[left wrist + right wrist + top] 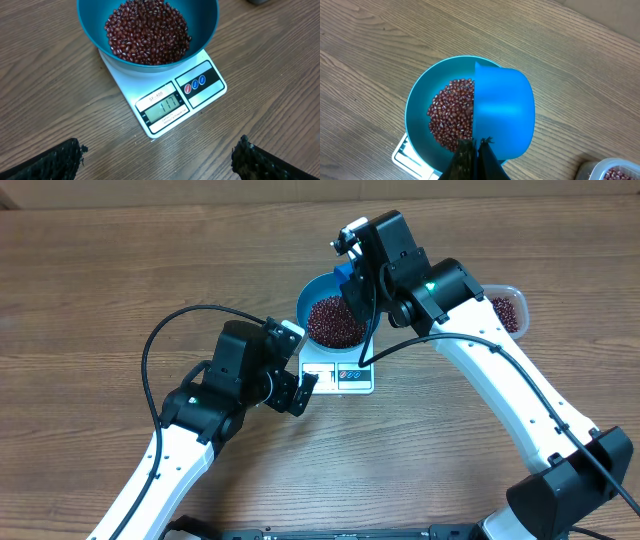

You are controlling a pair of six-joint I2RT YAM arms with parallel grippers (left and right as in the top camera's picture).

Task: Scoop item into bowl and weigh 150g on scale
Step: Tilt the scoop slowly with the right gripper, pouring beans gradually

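Note:
The bright blue bowl stands on the white scale and holds a heap of dark red-brown beans. My right gripper is shut on the handle of a small blue scoop, held over the bowl's right side. In the right wrist view the scoop covers the right half of the bowl, with the gripper clamped on its near end. My left gripper is open and holds nothing, raised in front of the scale's left corner. The scale's display reads 117.
A clear plastic tub with more beans sits to the right of the bowl, partly behind my right arm; its corner shows in the right wrist view. Bare wooden table lies around the scale and under my left fingers.

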